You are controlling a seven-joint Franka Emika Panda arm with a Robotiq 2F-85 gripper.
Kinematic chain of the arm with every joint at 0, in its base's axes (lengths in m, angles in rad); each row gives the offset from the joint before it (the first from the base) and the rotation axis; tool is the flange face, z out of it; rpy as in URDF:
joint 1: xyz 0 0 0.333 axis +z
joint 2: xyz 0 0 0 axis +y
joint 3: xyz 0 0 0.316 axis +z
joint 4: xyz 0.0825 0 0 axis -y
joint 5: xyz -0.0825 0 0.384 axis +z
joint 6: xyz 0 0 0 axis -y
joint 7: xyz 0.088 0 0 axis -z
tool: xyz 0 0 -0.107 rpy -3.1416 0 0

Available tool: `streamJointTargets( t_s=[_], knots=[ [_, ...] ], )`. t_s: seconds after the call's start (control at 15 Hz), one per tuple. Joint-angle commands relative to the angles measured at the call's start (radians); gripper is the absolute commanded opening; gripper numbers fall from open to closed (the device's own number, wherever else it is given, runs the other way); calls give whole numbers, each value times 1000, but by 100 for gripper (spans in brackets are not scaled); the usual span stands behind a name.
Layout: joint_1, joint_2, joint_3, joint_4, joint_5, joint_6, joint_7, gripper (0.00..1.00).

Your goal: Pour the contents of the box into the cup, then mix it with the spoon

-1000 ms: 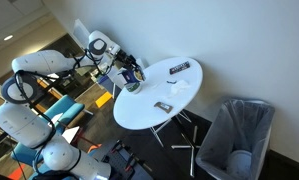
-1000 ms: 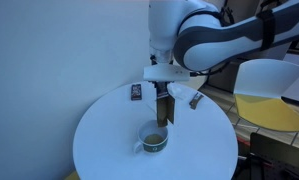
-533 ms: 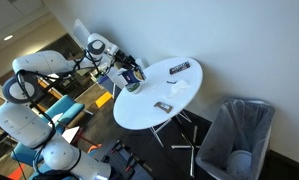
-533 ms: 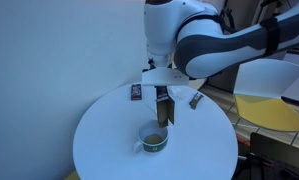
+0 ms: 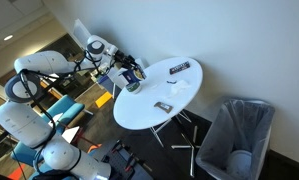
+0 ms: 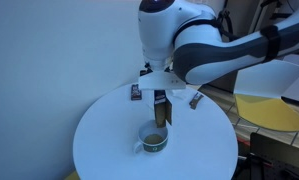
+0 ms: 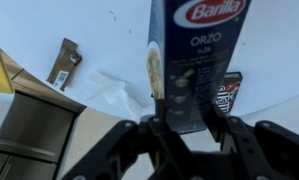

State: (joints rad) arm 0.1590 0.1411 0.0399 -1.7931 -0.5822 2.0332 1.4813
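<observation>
My gripper (image 7: 187, 128) is shut on the box (image 7: 194, 55), a narrow dark blue Barilla orzo box, and holds it tipped. In an exterior view the box (image 6: 162, 108) hangs just above and behind the small white and green cup (image 6: 153, 138), which stands on the round white table (image 6: 104, 140). In an exterior view the gripper (image 5: 135, 74) with the box is over the table's near-left edge, and the cup (image 5: 133, 86) sits just below it. The spoon cannot be made out for sure.
A long flat dark packet with white marks (image 5: 180, 68) lies at the far side of the table; it also shows in the wrist view (image 7: 225, 97). A small brown item (image 7: 62, 62) and clear wrapper (image 7: 116, 90) lie on the table. A yellow chair (image 5: 236, 135) stands beside it.
The arm has shifted slightly to the left in an exterior view, with the box still held tipped over the cup. Nothing else moved.
</observation>
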Motion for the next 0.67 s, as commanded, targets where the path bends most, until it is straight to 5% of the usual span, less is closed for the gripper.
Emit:
streamJointTargets(
  t_s=[0.0, 0.6],
  knots=[
    [21, 21, 11, 58, -48, -78, 44, 19],
    [55, 46, 32, 125, -143, -179, 84, 19]
  ],
)
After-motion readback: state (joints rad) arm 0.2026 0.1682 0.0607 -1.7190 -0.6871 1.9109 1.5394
